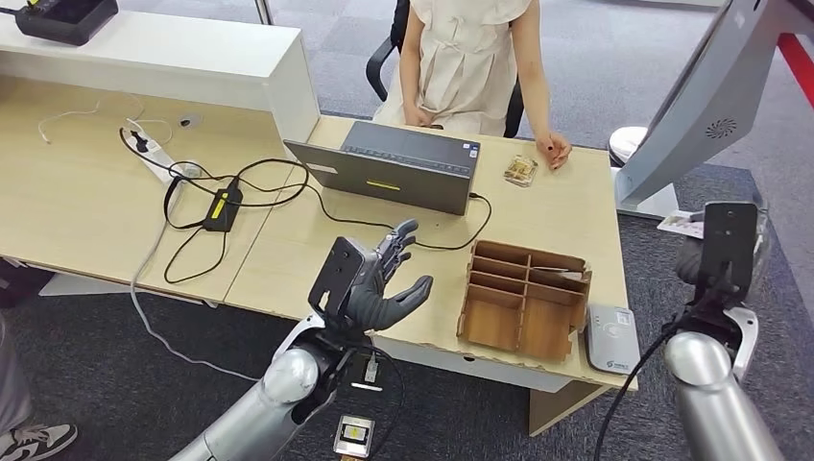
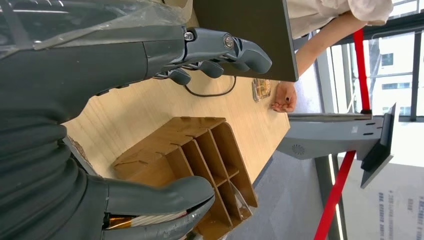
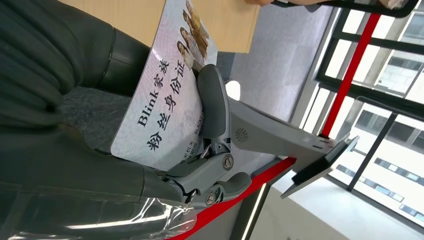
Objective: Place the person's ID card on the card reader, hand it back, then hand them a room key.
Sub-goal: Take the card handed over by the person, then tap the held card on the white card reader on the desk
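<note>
The ID card (image 3: 170,100), white with printed portraits and dark lettering, is pinched between the thumb and a finger (image 3: 212,100) of my right hand (image 1: 706,261). A corner of the ID card (image 1: 683,223) pokes out left of that hand. The hand hovers past the desk's right end, above and behind the white card reader (image 1: 612,338) at the desk's front right corner. My left hand (image 1: 379,279) floats over the desk's front edge with its fingers (image 2: 225,47) spread, holding nothing. A wooden slotted organizer (image 1: 523,298) sits right of it, with a pale card (image 1: 557,277) in a back slot.
A person in a pale dress sits behind the desk, one hand (image 1: 554,149) resting on it beside a small packet (image 1: 520,170). A grey laptop (image 1: 394,165), a power strip (image 1: 158,161) and black cables lie left of centre. A grey kiosk stand (image 1: 706,106) rises at right.
</note>
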You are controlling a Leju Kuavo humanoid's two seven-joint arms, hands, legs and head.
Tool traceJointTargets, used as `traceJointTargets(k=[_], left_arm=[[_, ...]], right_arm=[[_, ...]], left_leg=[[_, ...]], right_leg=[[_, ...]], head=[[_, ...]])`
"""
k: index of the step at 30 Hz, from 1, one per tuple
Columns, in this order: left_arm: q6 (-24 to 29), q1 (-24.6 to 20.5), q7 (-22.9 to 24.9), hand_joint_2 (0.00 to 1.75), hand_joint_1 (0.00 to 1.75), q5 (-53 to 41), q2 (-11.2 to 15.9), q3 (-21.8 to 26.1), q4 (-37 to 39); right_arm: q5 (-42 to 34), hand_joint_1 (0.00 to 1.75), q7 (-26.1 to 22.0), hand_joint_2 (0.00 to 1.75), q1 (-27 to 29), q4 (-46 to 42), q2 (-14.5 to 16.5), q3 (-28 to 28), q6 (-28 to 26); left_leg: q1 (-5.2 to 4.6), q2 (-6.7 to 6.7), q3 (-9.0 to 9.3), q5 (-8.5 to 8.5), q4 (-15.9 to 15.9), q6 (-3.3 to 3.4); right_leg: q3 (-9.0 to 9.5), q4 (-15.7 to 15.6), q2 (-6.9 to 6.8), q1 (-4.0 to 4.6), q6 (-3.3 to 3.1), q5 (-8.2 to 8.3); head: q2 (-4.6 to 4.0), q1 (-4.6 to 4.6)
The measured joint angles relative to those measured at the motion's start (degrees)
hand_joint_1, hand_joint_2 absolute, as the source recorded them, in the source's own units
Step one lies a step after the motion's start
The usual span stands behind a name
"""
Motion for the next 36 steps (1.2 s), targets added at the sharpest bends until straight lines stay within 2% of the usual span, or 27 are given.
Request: traceJointTargets(k=[6,13,19,25,36], left_arm=[[0.06,0.63,0.20,1.75,0.00,-0.06,0.53,0.28,-1.07],[-0.85,0.21,0.07,1.75,0.00,0.51,0.61,0.20,-1.18],[-1.91,-0.65,-1.11,1.75,0.00,1.45,-0.14,0.15,-0.83],[-3.02,-0.96,-2.00,1.75,0.00,1.56,-0.86,0.12,-0.01],[-3.25,-0.93,-2.25,1.75,0.00,1.30,-1.26,0.20,0.15]], right_arm=[[0.67,1.75,1.21,1.75,7.64,-7.87,-2.89,-6.11,1.79],[6.61,1.75,2.73,1.75,11.41,-11.53,-4.31,-8.40,5.82],[14.69,1.75,2.95,1.75,12.11,-10.56,-4.32,-6.95,12.03],[19.12,1.75,3.13,1.75,12.13,-6.36,-4.21,-3.52,15.57],[18.95,1.75,2.15,1.75,11.82,1.59,-4.21,-0.10,16.79]], left_leg=[[0.00,0.00,-0.01,-0.01,-0.01,0.02],[0.00,0.05,0.00,-0.01,-0.01,0.02],[0.00,0.04,0.00,-0.01,-0.02,0.02],[0.00,0.02,-0.02,-0.01,-0.02,0.03],[0.00,0.01,-0.05,-0.02,-0.02,0.03]], right_leg=[[0.00,0.00,0.00,0.00,0.01,-0.01],[0.01,0.00,0.02,0.00,0.01,-0.01],[0.01,0.01,0.03,0.00,0.02,-0.01],[0.00,0.01,0.02,0.00,0.04,-0.03],[0.00,0.01,0.01,0.00,0.06,-0.04]], head=[[0.00,-0.01],[0.00,-0.01],[0.00,0.00],[0.00,-0.02],[0.00,-0.01]])
